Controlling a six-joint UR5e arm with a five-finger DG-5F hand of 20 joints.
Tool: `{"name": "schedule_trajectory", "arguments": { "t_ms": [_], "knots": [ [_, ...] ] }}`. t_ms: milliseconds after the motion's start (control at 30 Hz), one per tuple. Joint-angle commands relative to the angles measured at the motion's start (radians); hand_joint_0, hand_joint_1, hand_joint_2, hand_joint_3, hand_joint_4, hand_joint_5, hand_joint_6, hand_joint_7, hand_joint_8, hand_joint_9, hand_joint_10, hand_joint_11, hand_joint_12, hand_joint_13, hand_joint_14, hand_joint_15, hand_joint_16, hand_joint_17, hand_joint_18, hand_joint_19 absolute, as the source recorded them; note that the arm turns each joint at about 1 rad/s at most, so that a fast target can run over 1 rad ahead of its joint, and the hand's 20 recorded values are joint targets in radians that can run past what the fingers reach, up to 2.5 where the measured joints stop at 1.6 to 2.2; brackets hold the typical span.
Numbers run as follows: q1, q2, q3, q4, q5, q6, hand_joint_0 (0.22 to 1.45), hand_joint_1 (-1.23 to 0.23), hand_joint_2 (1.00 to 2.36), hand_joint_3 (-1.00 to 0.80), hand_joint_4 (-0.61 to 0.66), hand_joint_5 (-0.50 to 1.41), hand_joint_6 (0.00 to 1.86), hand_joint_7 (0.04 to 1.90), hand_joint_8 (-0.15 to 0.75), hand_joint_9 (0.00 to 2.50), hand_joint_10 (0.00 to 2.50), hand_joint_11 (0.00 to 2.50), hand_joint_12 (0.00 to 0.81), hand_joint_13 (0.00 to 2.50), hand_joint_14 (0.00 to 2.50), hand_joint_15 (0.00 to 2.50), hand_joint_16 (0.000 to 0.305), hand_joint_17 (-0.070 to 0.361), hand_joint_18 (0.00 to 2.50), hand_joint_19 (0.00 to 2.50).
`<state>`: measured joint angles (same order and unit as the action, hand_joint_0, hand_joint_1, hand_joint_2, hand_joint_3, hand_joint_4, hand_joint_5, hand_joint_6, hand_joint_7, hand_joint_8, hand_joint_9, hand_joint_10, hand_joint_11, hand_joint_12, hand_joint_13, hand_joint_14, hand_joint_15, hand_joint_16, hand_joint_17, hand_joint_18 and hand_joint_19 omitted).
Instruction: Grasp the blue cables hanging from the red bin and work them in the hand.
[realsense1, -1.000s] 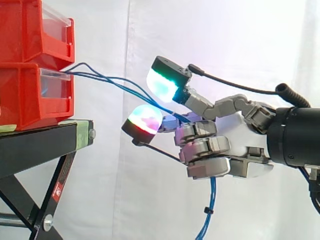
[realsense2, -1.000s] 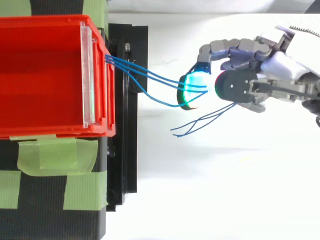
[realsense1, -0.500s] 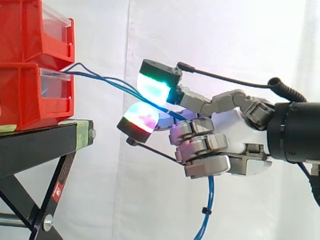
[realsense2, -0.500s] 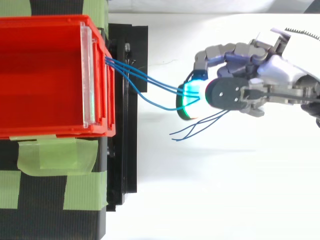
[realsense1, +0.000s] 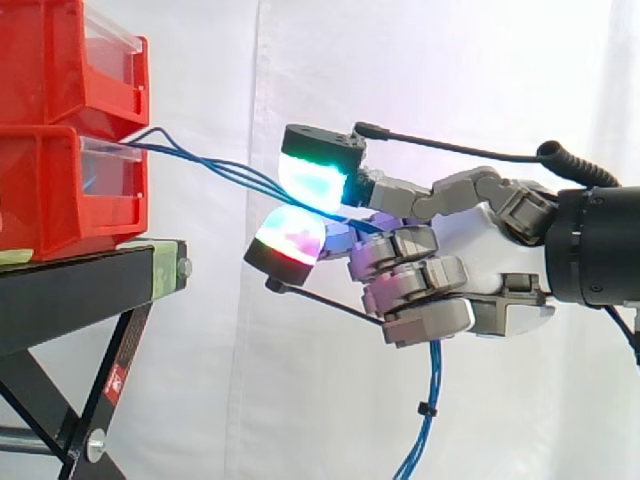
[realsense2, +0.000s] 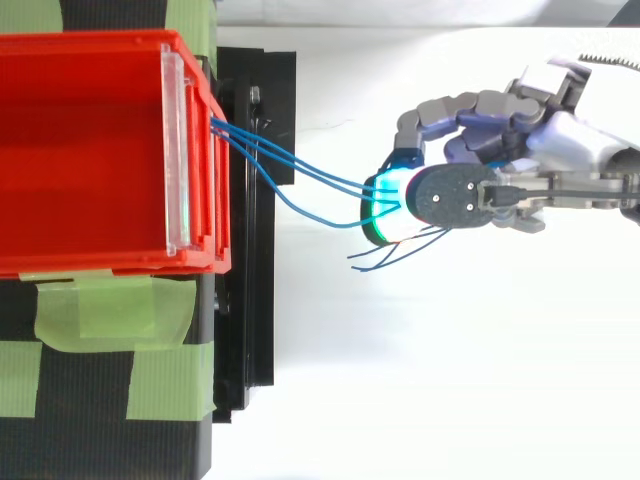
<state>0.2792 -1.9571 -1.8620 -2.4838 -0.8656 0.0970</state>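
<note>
Spotter: Cables first. Where do they sit on your screen?

Operator: I see the blue cables (realsense1: 215, 167) leave the front of the red bin (realsense1: 55, 190) and run toward 3 o'clock, dipping a little. They pass between two glowing fingertips (realsense1: 315, 178) of the hand (realsense1: 470, 245). The hand is pinching them there, with its other fingers curled underneath. A bundle drops out below the palm toward 6 o'clock. From above, loose ends poke out of the hand at about 7 o'clock.

Spotter: How would you work them well?

Operator: Most strands look nearly straight back to the bin and one sags, so I judge there's little slack. I'd roll them between the pads in small motions and avoid hauling toward 3 o'clock. A tug could shift the bin on the black stand (realsense1: 70, 290), or slip the thin strands out of the pinch.

Spotter: Surface and room?

Operator: There's open air all around the hand, and the stand's edge is well apart at 9 o'clock. I have the white curtain (realsense1: 450, 80) behind, pale ground (realsense2: 400, 380) below, and green tape (realsense2: 110, 310) on the stand top.
</note>
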Motion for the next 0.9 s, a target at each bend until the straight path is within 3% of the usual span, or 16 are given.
{"name": "schedule_trajectory", "arguments": {
  "t_ms": [0, 233, 300, 433, 667, 767, 833, 867],
  "knots": [
    [-0.009, 0.0, 0.0, 0.002, 0.0, -0.013, 0.91, -0.57, 1.02, -0.53, 0.27, 0.23, 0.59, 1.19, 0.417, 0.79, 2.5, 2.5, 0.436, 1.07, 2.5, 1.47, 0.055, 0.125, 1.58, 1.58],
    [-0.021, 0.006, 0.024, -0.004, -0.004, -0.005, 0.9, -0.61, 1.02, -0.54, 0.26, 0.13, 0.76, 1.12, 0.42, 0.74, 2.5, 2.5, 0.443, 1.04, 2.5, 1.45, 0.055, 0.125, 1.56, 1.58],
    [-0.026, 0.01, 0.027, -0.021, -0.009, -0.01, 0.9, -0.65, 1.02, -0.52, 0.22, 0.03, 0.96, 1.04, 0.413, 0.7, 2.5, 2.5, 0.451, 1.02, 2.5, 1.47, 0.056, 0.126, 1.55, 1.58],
    [-0.031, 0.017, 0.027, -0.029, -0.033, -0.011, 0.91, -0.67, 1.02, -0.5, 0.18, -0.06, 1.18, 1.03, 0.41, 0.67, 2.5, 2.5, 0.452, 1.0, 2.5, 1.45, 0.055, 0.123, 1.52, 1.58],
    [-0.034, 0.056, 0.027, -0.061, -0.046, -0.066, 0.93, -0.65, 1.01, -0.17, 0.21, -0.12, 1.37, 0.92, 0.408, 0.66, 2.5, 2.49, 0.467, 1.03, 2.5, 1.39, 0.067, 0.15, 1.56, 1.47],
    [-0.037, 0.056, 0.027, -0.07, -0.059, -0.068, 0.94, -0.57, 1.02, -0.15, 0.24, -0.08, 1.32, 0.87, 0.418, 0.69, 2.5, 2.5, 0.475, 1.05, 2.5, 1.38, 0.074, 0.166, 1.56, 1.36],
    [-0.038, 0.056, 0.027, -0.075, -0.073, -0.072, 0.96, -0.54, 1.0, -0.14, 0.23, 0.09, 0.91, 1.04, 0.414, 0.73, 2.5, 2.5, 0.467, 1.04, 2.5, 1.39, 0.072, 0.161, 1.57, 1.42],
    [-0.038, 0.056, 0.027, -0.075, -0.075, -0.072, 0.98, -0.52, 1.0, -0.13, 0.25, 0.21, 0.62, 1.15, 0.399, 0.74, 2.5, 2.5, 0.456, 1.04, 2.5, 1.41, 0.068, 0.152, 1.57, 1.52]
  ]
}}
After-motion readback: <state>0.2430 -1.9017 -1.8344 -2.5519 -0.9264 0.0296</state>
